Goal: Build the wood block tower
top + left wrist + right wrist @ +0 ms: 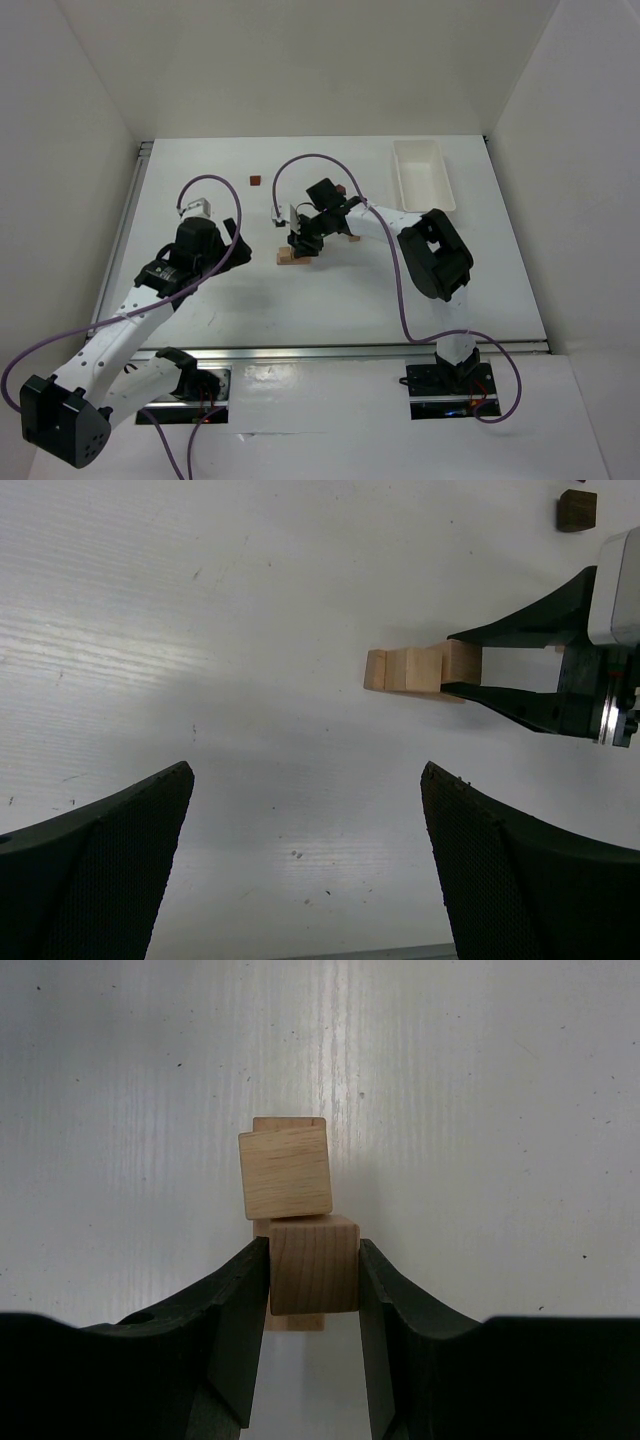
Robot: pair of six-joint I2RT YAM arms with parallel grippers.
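The wood block tower (292,257) is a small cluster of pale blocks near the table's middle. My right gripper (302,243) is shut on an orange-tan block (313,1263) and holds it on top of a pale base block, right beside another pale block (286,1172). In the left wrist view the cluster (405,670) lies in a row, with the right gripper (455,662) clamping its right end. My left gripper (215,250) is open and empty to the left of the cluster, its fingers (110,860) wide apart over bare table. A dark brown block (254,181) lies apart at the back, and also shows in the left wrist view (577,510).
A white rectangular tray (422,175) stands at the back right. A tan piece (350,238) shows partly under the right arm. White walls enclose the table on three sides. Purple cables loop over both arms.
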